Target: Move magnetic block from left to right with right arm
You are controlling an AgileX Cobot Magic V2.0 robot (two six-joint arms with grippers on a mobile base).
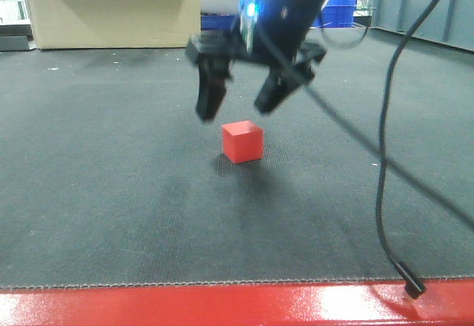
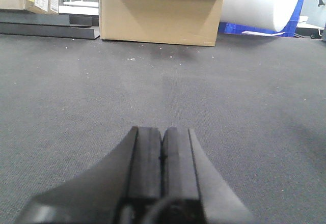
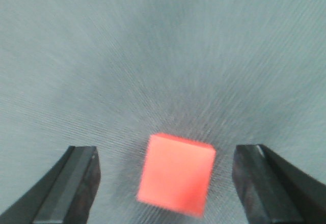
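The magnetic block is a small red cube resting on the dark mat near the middle of the front view. My right gripper hangs open just above and behind it, one finger to each side. In the right wrist view the blurred block lies between the two dark fingers, touching neither. My left gripper is shut with its pads pressed together over bare mat, holding nothing.
A large cardboard box stands at the back left, also the cardboard box ahead in the left wrist view. Blue crates sit at the back right. A black cable hangs down on the right. A red edge borders the mat's front.
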